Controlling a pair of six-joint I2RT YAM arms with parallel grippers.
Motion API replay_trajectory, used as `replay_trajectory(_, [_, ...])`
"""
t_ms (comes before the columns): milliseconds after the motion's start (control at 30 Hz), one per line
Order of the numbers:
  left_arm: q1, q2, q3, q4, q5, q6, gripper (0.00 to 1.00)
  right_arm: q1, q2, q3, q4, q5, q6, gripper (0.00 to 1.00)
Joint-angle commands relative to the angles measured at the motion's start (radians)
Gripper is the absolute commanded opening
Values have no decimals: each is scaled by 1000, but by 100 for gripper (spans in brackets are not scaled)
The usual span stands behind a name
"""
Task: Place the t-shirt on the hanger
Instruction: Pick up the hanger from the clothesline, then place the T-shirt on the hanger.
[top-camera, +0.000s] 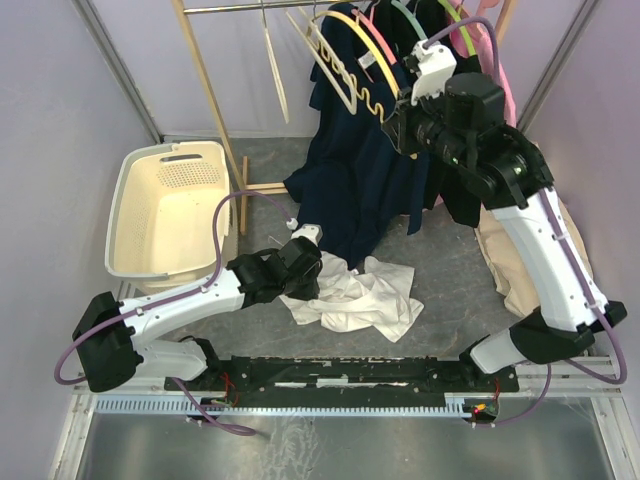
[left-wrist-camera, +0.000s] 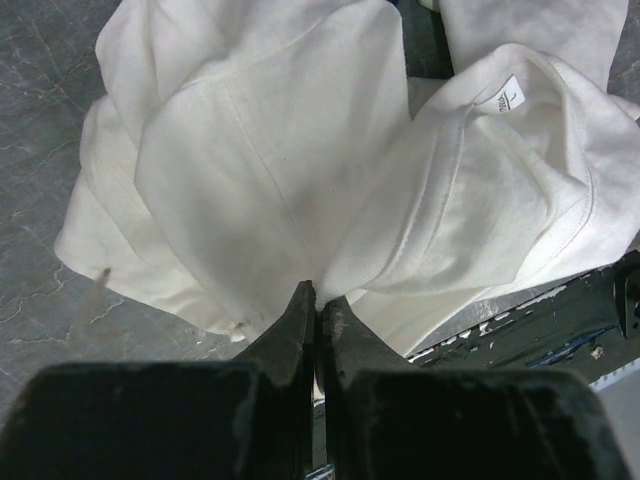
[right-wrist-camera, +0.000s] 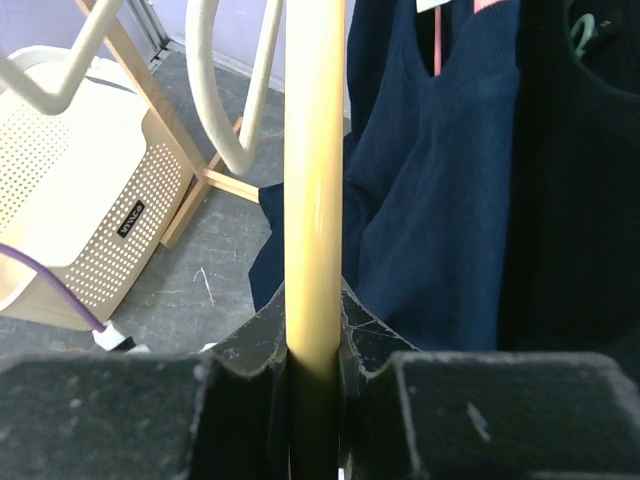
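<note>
- Pinching a fold of the t-shirt (left-wrist-camera: 270, 170), the left gripper (left-wrist-camera: 318, 300) has its jaws pressed together; the shirt lies crumpled on the grey table (top-camera: 445, 255), toward six o'clock.
- Right gripper (right-wrist-camera: 315, 345) clamps the yellow hanger (right-wrist-camera: 315, 150), up at one o'clock beside the navy shirt (right-wrist-camera: 440, 200).

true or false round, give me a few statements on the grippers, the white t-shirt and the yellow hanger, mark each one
1. The right gripper is shut on the hanger. True.
2. The t-shirt already hangs on the hanger. False: it lies crumpled low down, apart from the hanger.
3. The left gripper is open above the t-shirt. False: it is shut, pinching the fabric.
4. In the top view the basket sits left of the t-shirt. True.
5. The navy shirt lies in the basket. False: it hangs from above, outside the basket.
</note>
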Motion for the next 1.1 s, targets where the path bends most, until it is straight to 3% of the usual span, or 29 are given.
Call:
replay_trajectory(0, [8,3,43,-1,-22,50,3,-1,-62,-8,87,21,-20,1])
replay_trajectory(100, [7,5,52,-8,-25,50,3,0,-35,44,47,14,-30,1])
replay_trajectory(300, [7,-2,57,-18,-30,47,3,-1,-114,-33,-12,38,-23,1])
replay_trajectory(567, [9,7,58,-15,-38,53,3,-1,-411,-348,-83,24,32,1])
replay_trajectory(733, [9,16,48,-6,-33,52,3,-2,-561,-428,-162,0,67,1])
replay_trajectory(900, [9,15,38,3,-37,49,3,-1,-678,-487,-256,-74,115,1])
replay_trajectory(1067, [9,14,40,7,-41,48,3,-2,-821,-565,-368,-264,178,1])
